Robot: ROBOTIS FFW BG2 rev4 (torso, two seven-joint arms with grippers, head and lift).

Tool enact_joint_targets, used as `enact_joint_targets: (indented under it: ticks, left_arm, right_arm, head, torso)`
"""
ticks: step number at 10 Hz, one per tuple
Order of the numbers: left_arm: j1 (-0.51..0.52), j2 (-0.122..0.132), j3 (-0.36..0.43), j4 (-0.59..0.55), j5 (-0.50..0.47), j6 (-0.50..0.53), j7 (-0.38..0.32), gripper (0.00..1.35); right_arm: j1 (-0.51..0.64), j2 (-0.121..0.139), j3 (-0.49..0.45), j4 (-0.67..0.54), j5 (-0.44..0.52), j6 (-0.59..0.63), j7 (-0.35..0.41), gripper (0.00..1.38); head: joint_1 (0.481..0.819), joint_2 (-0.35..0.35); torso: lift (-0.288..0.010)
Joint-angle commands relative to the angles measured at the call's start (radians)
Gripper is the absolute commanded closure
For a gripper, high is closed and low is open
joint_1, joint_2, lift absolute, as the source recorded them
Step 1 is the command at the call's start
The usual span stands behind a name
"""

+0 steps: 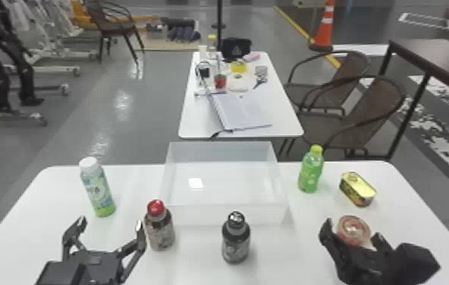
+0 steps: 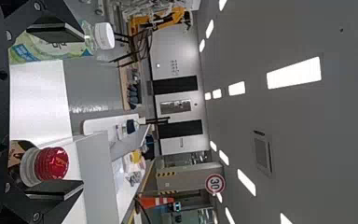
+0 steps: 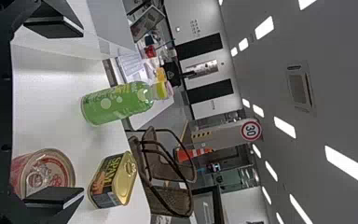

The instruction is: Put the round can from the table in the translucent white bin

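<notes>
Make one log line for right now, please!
right gripper open, near round can | left gripper open, near red-capped bottle | round can on table, outside bin

Near a tin [image 3: 113, 181] — there's the round can [image 3: 50, 169].

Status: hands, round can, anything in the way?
Left hand open, right hand open. Round can upright on table, by right hand, ungripped. Green bottle beside bin, may crowd the carry.
</notes>
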Motion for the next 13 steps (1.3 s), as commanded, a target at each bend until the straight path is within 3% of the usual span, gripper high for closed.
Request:
enact_joint_targets:
  ticks: [1,7,13]
  left_arm:
    - [0.0,-0.003,0.002,0.0,0.002,0.0,0.0,0.19]
    - [0.0,-0.003,0.005,0.003,0.01,0.002,0.0,0.19]
    - [0.003,-0.003,0.005,0.008,0.021,0.002,0.0,0.19]
  right_arm:
    - [-0.011,0.0,-0.008,0.027,-0.016,0.0,-0.004,0.1]
    - [-0.042,-0.008,-0.048,0.126,-0.059,0.005,-0.059,0.1]
    - [-0.077,-0.035,-0.079,0.134,0.01,0.164,-0.121,0.1]
  head:
    - [0.549,0.0]
    - [0.549,0.0]
    - [0.549,0.0]
  torso:
    - [-0.1]
    - [-0.1]
    - [-0.1]
